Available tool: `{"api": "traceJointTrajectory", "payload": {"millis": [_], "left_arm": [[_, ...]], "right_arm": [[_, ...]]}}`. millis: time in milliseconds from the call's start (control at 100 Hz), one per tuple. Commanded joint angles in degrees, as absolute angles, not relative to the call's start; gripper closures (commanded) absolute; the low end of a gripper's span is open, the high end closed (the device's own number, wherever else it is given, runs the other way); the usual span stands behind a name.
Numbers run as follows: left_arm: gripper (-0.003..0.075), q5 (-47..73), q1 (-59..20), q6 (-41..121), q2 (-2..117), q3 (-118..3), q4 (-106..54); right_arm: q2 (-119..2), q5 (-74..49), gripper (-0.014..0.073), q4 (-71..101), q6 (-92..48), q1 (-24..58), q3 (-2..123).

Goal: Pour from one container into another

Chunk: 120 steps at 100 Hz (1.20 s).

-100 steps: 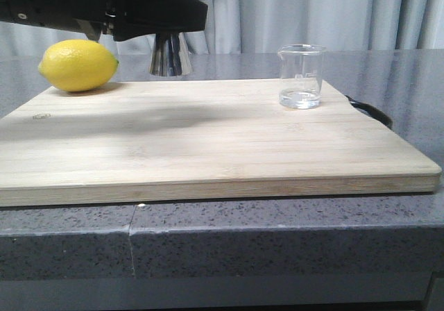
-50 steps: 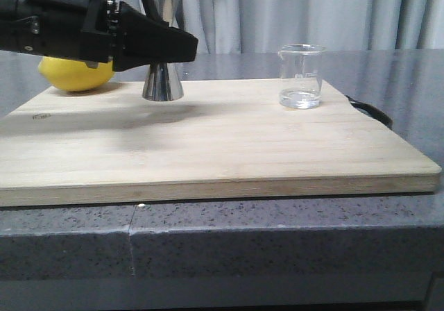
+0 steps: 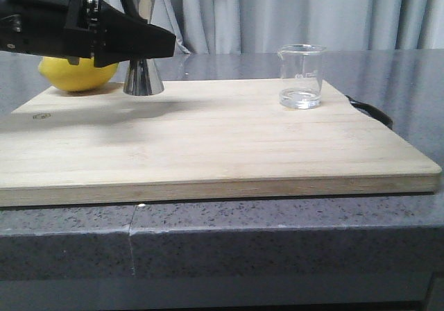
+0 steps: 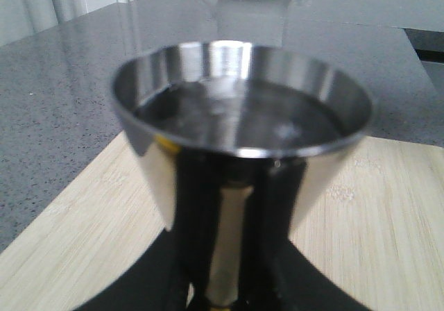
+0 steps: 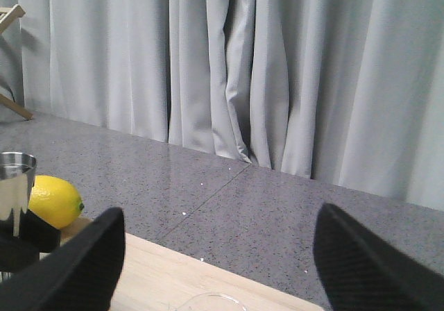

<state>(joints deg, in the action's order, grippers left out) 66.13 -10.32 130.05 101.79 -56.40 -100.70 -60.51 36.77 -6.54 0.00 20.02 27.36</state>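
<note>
Grey speckled stone countertop [image 3: 277, 234] carries a wooden cutting board [image 3: 208, 151]. A lemon [image 3: 76, 73] rests at the board's far-left corner.

Soft, even light fills the scene, bright enough to show the pale wooden board [image 3: 208, 137] plainly. A broad, faint shadow lies on the board's left part under the black left gripper [image 3: 149, 44]. The steel jigger [image 3: 143, 75] shows bright streaks of glare on its cone; in the left wrist view its rim [image 4: 239, 96] is blurred and out of focus. The glass beaker [image 3: 301, 76] looks sharp. The right gripper's fingers [image 5: 76, 269] are dark and blurred.
</note>
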Motion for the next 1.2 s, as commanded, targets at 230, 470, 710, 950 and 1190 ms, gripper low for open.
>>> {"api": "traceJointTrajectory", "payload": {"millis": [230, 470, 710, 950, 1190], "left_arm": [[0.0739, 73.3, -7.9, 130.3, 99.6, -53.3, -105.4], [0.0739, 73.3, -7.8, 132.2, 99.6, -53.0, -105.4], [0.0739, 73.3, -7.8, 133.5, 99.6, -53.0, -105.5], [0.0739, 73.3, -7.8, 134.1, 99.6, -53.0, -105.5], [0.0739, 73.1, -7.8, 134.1, 99.6, -53.0, -104.9]], "right_arm": [[-59.2, 40.8, 0.0083, -6.7, 0.0, 19.7, 28.6], [-59.2, 40.8, 0.0084, -6.7, 0.0, 19.7, 28.6], [-59.2, 40.8, 0.0084, -6.7, 0.0, 19.7, 28.6], [-59.2, 40.8, 0.0084, -6.7, 0.0, 19.7, 28.6], [-59.2, 40.8, 0.0083, -6.7, 0.0, 19.7, 28.6]]}}
